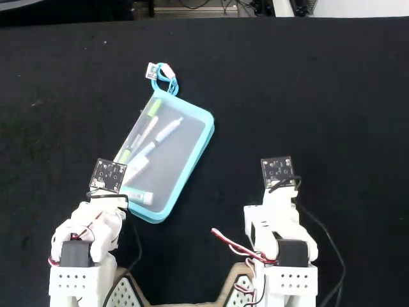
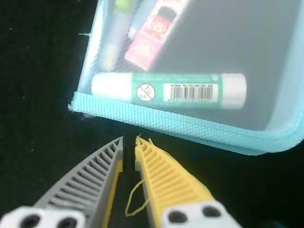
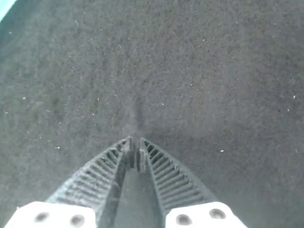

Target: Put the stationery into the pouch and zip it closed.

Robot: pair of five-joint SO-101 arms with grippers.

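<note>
A see-through pouch (image 1: 167,153) with a turquoise zip edge lies slanted on the black table, left of centre. Several pens and a glue stick (image 1: 137,196) show through its clear face. A turquoise loop with a small tag (image 1: 161,74) sits at its far corner. In the left wrist view the glue stick (image 2: 168,89) lies inside, just behind the pouch's near edge (image 2: 180,126). My left gripper (image 2: 129,140) is shut and empty, just short of that edge. My right gripper (image 3: 134,141) is shut over bare black cloth, well right of the pouch.
Black cloth (image 1: 307,96) covers the whole table. Both arm bases stand at the near edge, with loose red and white wires (image 1: 233,246) between them. A strip of floor and cables runs along the far side.
</note>
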